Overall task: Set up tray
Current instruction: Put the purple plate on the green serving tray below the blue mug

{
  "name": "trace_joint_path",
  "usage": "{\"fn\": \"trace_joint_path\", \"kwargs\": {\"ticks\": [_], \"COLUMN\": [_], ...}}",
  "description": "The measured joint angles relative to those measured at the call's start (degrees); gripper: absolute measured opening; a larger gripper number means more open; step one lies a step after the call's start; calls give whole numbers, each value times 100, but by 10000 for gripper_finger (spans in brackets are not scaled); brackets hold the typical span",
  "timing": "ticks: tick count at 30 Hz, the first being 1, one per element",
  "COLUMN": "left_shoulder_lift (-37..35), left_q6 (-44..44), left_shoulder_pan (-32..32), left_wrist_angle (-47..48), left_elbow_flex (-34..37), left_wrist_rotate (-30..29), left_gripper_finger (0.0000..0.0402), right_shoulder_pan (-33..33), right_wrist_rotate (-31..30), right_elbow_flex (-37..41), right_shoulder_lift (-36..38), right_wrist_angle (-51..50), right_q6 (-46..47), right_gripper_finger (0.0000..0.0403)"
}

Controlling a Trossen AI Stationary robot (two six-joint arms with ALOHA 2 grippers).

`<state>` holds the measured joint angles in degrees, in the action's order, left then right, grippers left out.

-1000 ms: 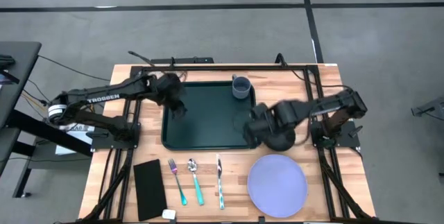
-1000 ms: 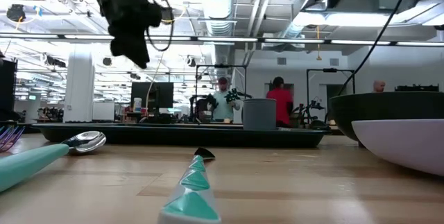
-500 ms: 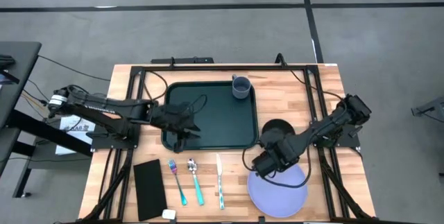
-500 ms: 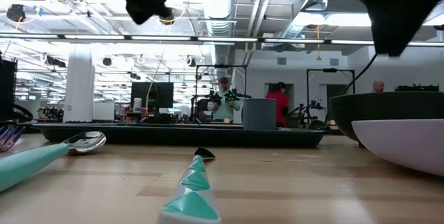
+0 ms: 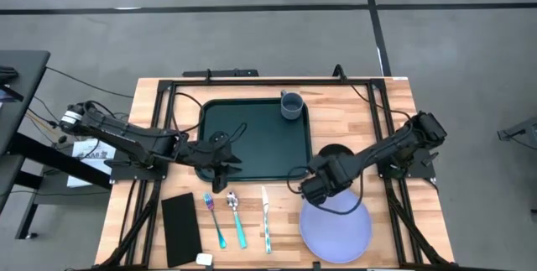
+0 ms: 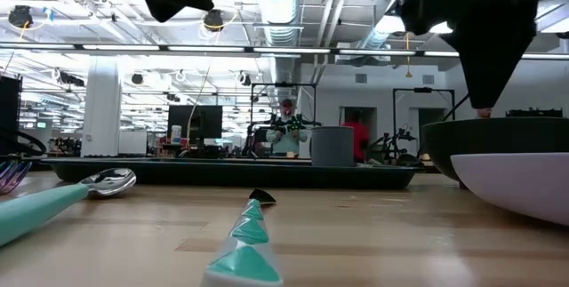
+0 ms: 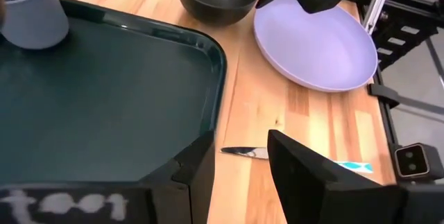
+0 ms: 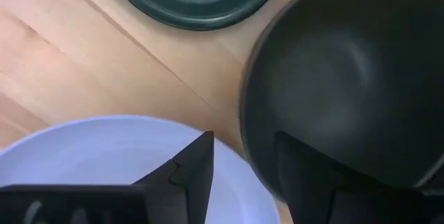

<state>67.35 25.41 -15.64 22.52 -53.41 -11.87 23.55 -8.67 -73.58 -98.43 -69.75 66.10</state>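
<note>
We find the tray [image 5: 252, 137] floor bare except a cup [image 5: 291, 105] in its far corner; a bowl [image 5: 336, 155] and plate [image 5: 337, 225] crowd its right side.

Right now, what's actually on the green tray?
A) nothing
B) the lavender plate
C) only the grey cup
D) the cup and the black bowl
C: the high view shows only the grey cup standing in a far corner of the tray; the black bowl and the lavender plate both sit on the bare wood outside the tray's rim.
</note>
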Motion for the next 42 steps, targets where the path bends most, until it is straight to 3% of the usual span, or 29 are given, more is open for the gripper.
{"fn": "trace_joint_path", "kwargs": {"ticks": [11, 27, 37, 42], "left_shoulder_lift": [0, 2, 2, 36], "left_q6": [330, 341, 371, 240], "left_shoulder_pan": [-147, -161, -160, -196], "left_wrist_angle": [0, -9, -13, -99], "left_elbow_flex": [0, 0, 0, 0], "left_wrist_rotate": [-204, -248, -248, 17], "left_gripper_finger": [122, 122, 122, 122], "right_shoulder_pan": [-259, -457, -236, 247], "right_wrist_rotate": [-28, -39, 416, 151], "right_elbow_flex": [-2, -2, -528, -1122], "right_shoulder_lift": [-31, -31, -4, 0], "right_wrist_angle": [214, 349, 603, 656], "right_q6": [-647, -762, -366, 329], "right_gripper_finger": [138, 132, 134, 133]}}
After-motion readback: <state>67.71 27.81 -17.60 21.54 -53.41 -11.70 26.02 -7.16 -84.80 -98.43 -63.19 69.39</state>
